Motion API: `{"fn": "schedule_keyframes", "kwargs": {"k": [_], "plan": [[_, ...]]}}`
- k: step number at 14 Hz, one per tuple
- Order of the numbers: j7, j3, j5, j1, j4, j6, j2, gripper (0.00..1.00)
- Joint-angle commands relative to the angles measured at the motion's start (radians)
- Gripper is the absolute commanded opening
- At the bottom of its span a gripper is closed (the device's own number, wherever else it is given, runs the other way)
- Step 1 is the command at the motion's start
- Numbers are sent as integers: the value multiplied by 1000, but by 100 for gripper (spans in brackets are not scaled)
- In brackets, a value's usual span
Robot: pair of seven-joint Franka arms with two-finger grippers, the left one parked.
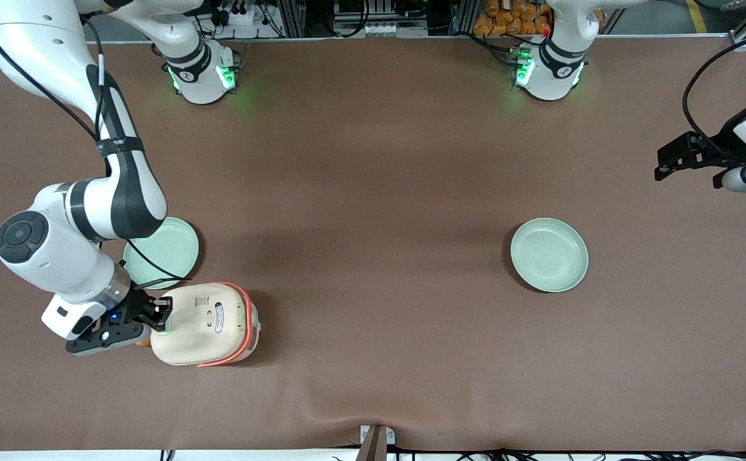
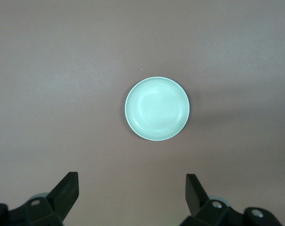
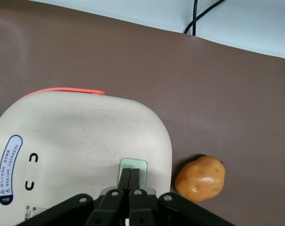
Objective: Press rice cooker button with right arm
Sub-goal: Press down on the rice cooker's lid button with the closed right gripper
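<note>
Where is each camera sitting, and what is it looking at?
Front view: high above the table, looking down at both arms, the rice cooker and two plates.
Left wrist view: on the parked arm, facing down at a green plate; its own fingers show.
Right wrist view: on the working arm, facing the button, a potato beside; the shut gripper shows.
Shared: the cooker.

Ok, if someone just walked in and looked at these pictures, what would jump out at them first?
Most striking is the right arm bent low over the rice cooker at the working arm's end of the table, its gripper shut with the fingertips on the button of the cream lid. A potato lies beside the cooker. Two green plates also show: one partly under the arm, another toward the parked arm's end.
</note>
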Motion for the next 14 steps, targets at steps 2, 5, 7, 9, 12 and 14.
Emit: {"fn": "schedule_keyframes", "kwargs": {"k": [2,5,7,9,12,14], "plan": [[-21,5,-1,-12,8,10,19,0],[-19,5,0,-12,-7,12,22,0],[-19,5,0,-13,-9,10,27,0],[-21,5,-1,-13,-13,12,34,0],[-19,5,0,-15,-12,12,36,0],[-12,5,0,-12,0,1,28,0]]}}
